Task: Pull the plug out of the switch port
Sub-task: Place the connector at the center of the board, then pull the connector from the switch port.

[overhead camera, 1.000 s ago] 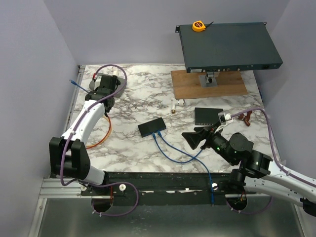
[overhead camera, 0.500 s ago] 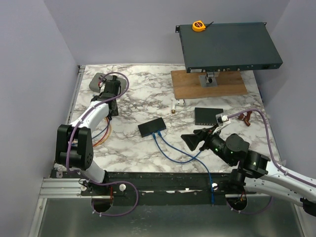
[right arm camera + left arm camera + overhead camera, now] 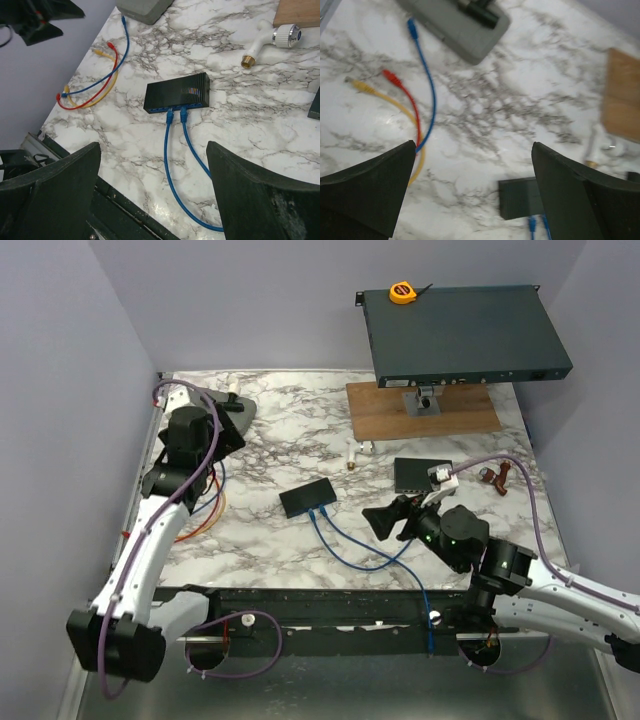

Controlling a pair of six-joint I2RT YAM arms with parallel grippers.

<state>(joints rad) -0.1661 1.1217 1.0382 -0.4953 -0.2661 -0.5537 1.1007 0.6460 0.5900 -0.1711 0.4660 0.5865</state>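
Jaws wide; blk switch (image 3: 177,93) w/ 2 blue plugs (image 3: 170,117) in.

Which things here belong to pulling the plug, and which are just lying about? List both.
For the job:
black switch
its two plugged-in blue cables
right gripper

Lying about:
loose coloured cables
grey box
tape measure
rack unit
wooden board
white fitting

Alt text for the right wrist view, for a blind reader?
A black rectangular switch lies on the white marble table, two blue cables plugged into its front. The open right gripper frames it; loose red, yellow and blue cables lie left.
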